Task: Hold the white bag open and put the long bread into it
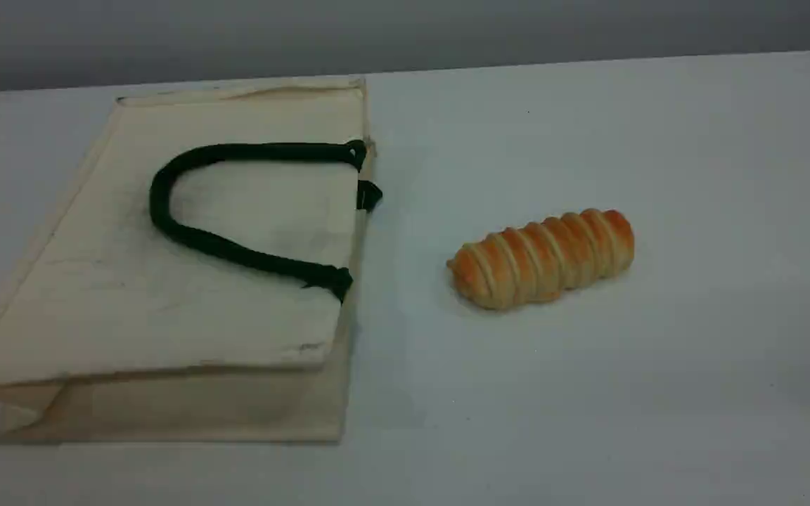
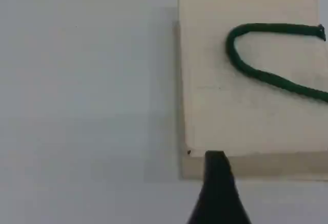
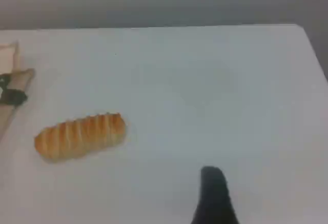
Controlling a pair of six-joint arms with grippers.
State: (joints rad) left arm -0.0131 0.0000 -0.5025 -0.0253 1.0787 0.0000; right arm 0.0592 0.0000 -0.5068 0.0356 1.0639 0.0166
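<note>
Nearest my lenses, one dark fingertip of the left gripper (image 2: 218, 183) shows at the bottom edge, hanging over the white bag's (image 2: 246, 106) lower border; the right gripper (image 3: 214, 196) hangs over bare table (image 3: 215, 90). I read both as spread wide and holding nothing. Scene view: bag (image 1: 166, 281) lies flat at left, mouth toward centre, its green rope handle (image 1: 166, 218) looped on top. Just right of centre, apart from the bag, lies the long bread (image 1: 542, 258). I judge the canvas limp and light: lift the upper lip by the handle. Bread looks soft: pinch mid-length, gently.
</note>
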